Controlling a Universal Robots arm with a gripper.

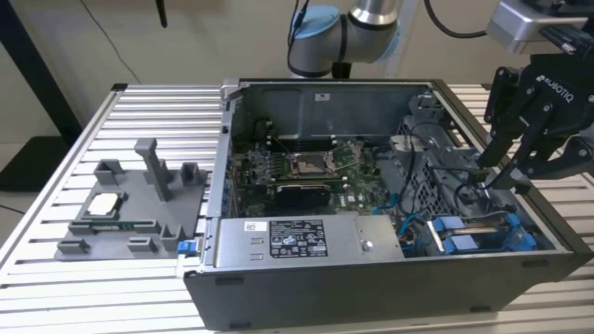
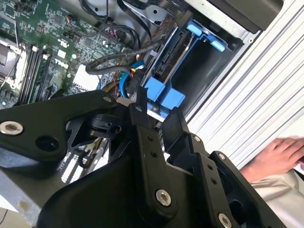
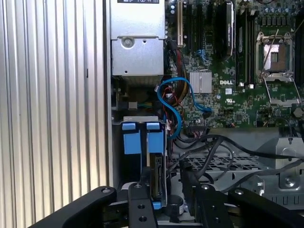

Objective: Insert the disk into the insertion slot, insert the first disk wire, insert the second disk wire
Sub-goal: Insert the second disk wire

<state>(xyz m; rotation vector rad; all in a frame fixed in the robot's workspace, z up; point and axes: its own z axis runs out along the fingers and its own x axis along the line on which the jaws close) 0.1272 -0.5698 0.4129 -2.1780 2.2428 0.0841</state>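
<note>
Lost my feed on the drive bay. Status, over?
Gripper hovering over the drive corner. Disk looks in the insertion slot, on edge. Loose black cables alongside. A hand outside the case.

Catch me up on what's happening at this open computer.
The robot arm's end effector hangs above the open computer case, at the drive-bay corner on the exterior view's right. The disk in its blue carrier appears to sit on edge in the insertion slot, just ahead of the end effector in the first wrist view. Black wires lie loose beside it; whether any is plugged in can't be told. A person's hand is at the table beside the case.
</note>
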